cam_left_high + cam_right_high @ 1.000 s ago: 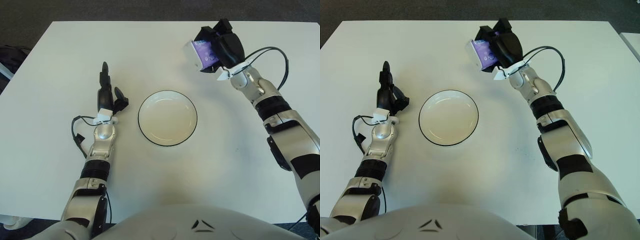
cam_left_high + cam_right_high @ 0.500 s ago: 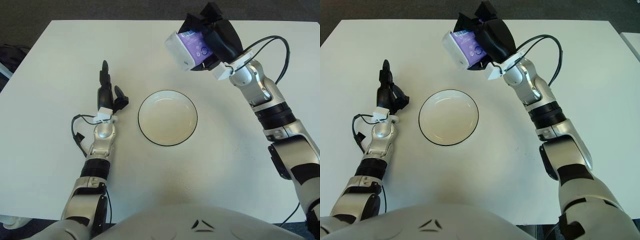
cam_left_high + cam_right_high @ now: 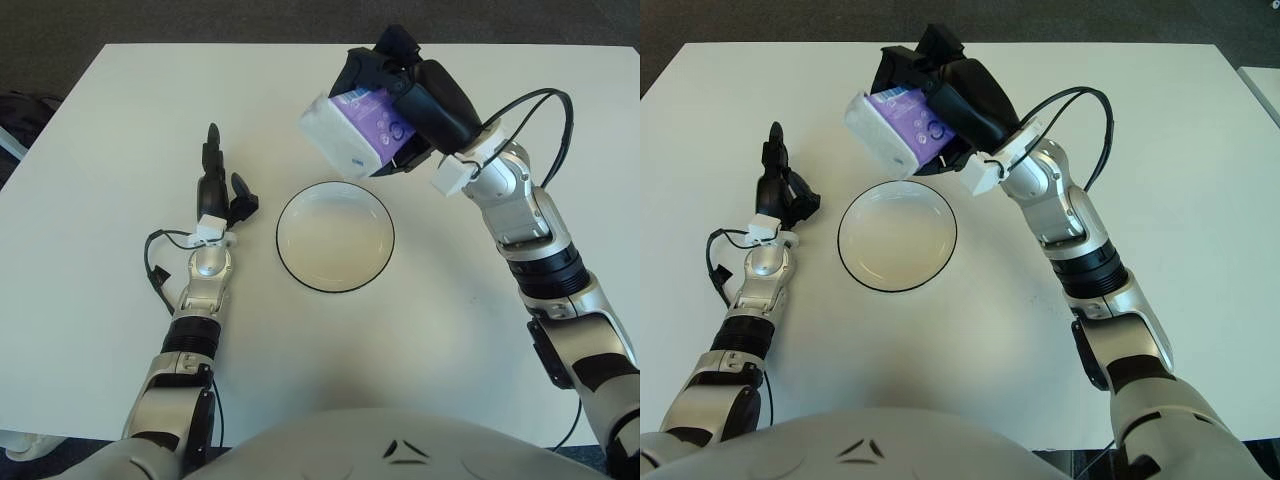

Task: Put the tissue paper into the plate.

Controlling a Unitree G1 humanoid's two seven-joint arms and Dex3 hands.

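Observation:
My right hand (image 3: 400, 100) is shut on a white and purple pack of tissue paper (image 3: 352, 132), holding it in the air above the far edge of the plate (image 3: 335, 236). The plate is white with a dark rim, holds nothing, and sits at the middle of the table. In the right eye view the pack (image 3: 897, 125) hangs over the plate's (image 3: 897, 236) far left rim. My left hand (image 3: 216, 190) shows idle to the left of the plate, fingers relaxed and one pointing away.
The white table (image 3: 120, 300) carries only the plate. Dark floor lies beyond its far edge. A black cable (image 3: 553, 110) loops from my right wrist.
My right hand has carried the tissue pack leftward and nearer, from the far right of the table to above the plate's far rim. The left hand has not moved.

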